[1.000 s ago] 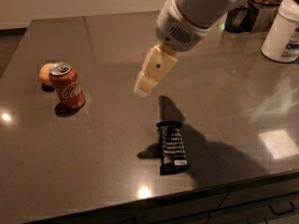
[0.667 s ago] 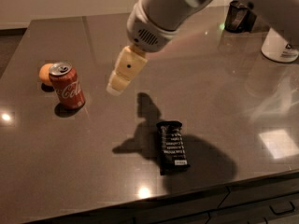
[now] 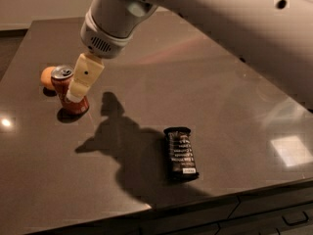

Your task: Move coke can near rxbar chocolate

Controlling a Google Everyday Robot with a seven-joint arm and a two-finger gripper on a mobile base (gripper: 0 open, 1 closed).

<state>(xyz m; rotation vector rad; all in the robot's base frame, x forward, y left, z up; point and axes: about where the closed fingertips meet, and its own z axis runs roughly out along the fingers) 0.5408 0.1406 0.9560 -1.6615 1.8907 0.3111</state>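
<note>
The red coke can (image 3: pixel 64 83) stands upright at the left of the dark table, its silver top showing. The black rxbar chocolate (image 3: pixel 181 152) lies flat near the table's front edge, well to the right of the can. My gripper (image 3: pixel 78 92) hangs from the big white arm, and its cream finger overlaps the right side of the can in this view. I cannot tell if it touches the can.
A round orange fruit (image 3: pixel 47 77) sits just behind and left of the can. The table's front edge (image 3: pixel 195 199) runs below the bar, with drawers under it. The arm's shadow falls between can and bar.
The arm has swung left across the table, and the gripper has moved from the middle of the table to the coke can.
</note>
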